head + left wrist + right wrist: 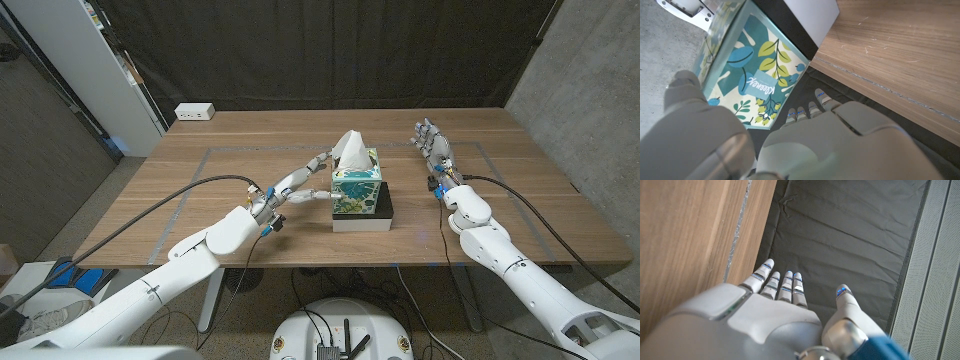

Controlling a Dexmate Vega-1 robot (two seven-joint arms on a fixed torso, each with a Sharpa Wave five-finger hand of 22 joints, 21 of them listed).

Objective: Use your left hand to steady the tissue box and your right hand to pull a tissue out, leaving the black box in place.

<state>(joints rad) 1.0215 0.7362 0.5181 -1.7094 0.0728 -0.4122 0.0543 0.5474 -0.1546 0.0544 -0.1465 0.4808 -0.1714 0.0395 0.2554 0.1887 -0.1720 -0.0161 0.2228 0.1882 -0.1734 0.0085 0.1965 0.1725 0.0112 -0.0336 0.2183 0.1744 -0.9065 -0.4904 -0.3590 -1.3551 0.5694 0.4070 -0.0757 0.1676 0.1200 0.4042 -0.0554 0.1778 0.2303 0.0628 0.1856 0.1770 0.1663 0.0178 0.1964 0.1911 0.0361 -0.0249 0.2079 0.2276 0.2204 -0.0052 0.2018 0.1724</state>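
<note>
A: The left hand [300, 186] is at the tissue box [356, 190], fingers spread along its near side, thumb low against the front face. It looks like contact rather than a full grasp, though I can't tell how firmly it presses.

B: And the right hand [432, 142] hangs well off to the box's far side, fingers apart, holding nothing.

A: The tissue [350, 148] stands up from the top slot, just past the left fingertips. The box sits on the black box [381, 203].

B: So I'd press the left hand inward and down, then bring the right across and pinch the tissue low.

A: And pull straight up, or both boxes could slide.
</note>
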